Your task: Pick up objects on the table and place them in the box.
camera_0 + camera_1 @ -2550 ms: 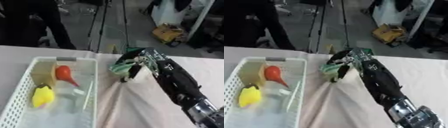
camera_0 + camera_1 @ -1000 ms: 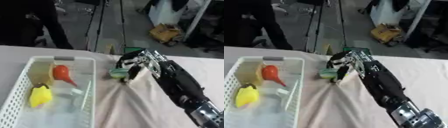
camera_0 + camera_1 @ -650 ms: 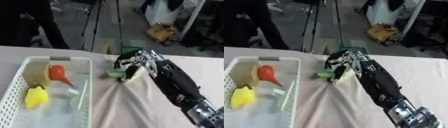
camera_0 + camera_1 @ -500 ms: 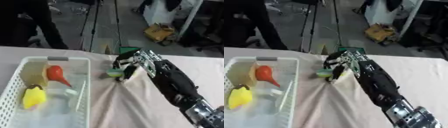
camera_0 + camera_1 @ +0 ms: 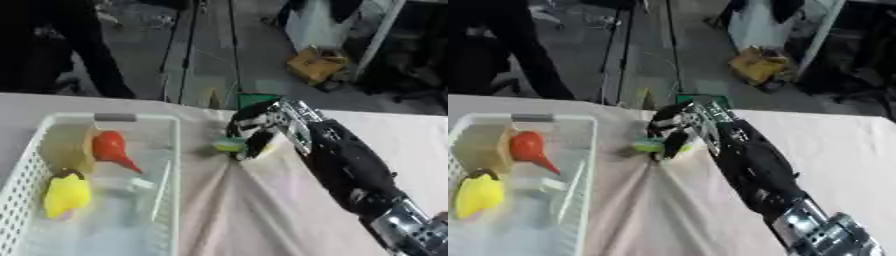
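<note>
Curling its fingers round a small green-and-yellow object [image 5: 229, 144], the right hand [image 5: 260, 131] is pinching it just beside the white slatted plastic box [image 5: 31, 167]. Lying inside the box are a red pear-shaped item [image 5: 111, 149] and a yellow rounded item [image 5: 67, 195].

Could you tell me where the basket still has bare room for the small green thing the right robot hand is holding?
The white basket is crowded along its left side by the red bulb and yellow toy. Its near right part looks barest. The right robot hand holds the green thing beside the basket's right wall.
</note>
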You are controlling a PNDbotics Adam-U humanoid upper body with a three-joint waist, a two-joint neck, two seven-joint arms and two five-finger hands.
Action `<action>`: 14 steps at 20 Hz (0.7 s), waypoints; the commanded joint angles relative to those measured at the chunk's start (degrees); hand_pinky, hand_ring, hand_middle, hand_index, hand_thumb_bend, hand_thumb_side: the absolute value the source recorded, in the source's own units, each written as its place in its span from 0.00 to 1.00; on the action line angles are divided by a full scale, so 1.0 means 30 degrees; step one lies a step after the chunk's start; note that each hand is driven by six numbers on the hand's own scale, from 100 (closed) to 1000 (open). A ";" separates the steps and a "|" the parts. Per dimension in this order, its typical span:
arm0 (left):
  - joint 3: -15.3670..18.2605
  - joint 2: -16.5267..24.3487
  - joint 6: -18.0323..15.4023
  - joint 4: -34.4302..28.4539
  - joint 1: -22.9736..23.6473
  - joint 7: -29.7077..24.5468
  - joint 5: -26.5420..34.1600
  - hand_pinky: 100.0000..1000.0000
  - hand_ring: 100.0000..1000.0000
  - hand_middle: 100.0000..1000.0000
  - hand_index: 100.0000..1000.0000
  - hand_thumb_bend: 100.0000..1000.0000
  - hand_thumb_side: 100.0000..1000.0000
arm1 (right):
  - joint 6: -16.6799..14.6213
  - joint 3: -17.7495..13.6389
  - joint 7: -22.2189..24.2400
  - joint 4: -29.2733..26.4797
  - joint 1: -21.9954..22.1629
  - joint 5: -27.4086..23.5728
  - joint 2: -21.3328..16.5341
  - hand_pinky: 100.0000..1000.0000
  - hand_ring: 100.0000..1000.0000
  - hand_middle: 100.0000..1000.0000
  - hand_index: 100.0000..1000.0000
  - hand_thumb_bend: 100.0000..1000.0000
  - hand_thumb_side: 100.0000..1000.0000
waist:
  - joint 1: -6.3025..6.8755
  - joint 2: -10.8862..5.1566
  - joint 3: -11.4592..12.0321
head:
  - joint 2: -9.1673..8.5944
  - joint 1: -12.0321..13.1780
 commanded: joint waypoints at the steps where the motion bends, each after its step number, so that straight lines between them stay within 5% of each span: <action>1: -0.0008 0.0185 0.0041 -0.0283 -0.0165 0.0001 0.0005 0.99 0.90 1.00 0.92 0.00 1.00 | -0.2459 -0.0079 0.2186 -0.0167 -0.0410 0.0073 -0.0588 0.94 0.89 0.55 0.73 0.17 0.49 | 0.0122 -0.0586 -0.0062 | 0.0007 0.0048; 14: 0.0016 0.0234 0.0133 -0.0283 -0.0090 0.0021 0.0032 0.99 0.90 1.00 0.92 0.00 1.00 | -0.2518 0.0040 0.1788 -0.0208 -0.0539 0.0175 -0.0555 0.93 0.85 0.50 0.68 0.05 0.53 | 0.0107 -0.0839 -0.0358 | 0.0176 0.0209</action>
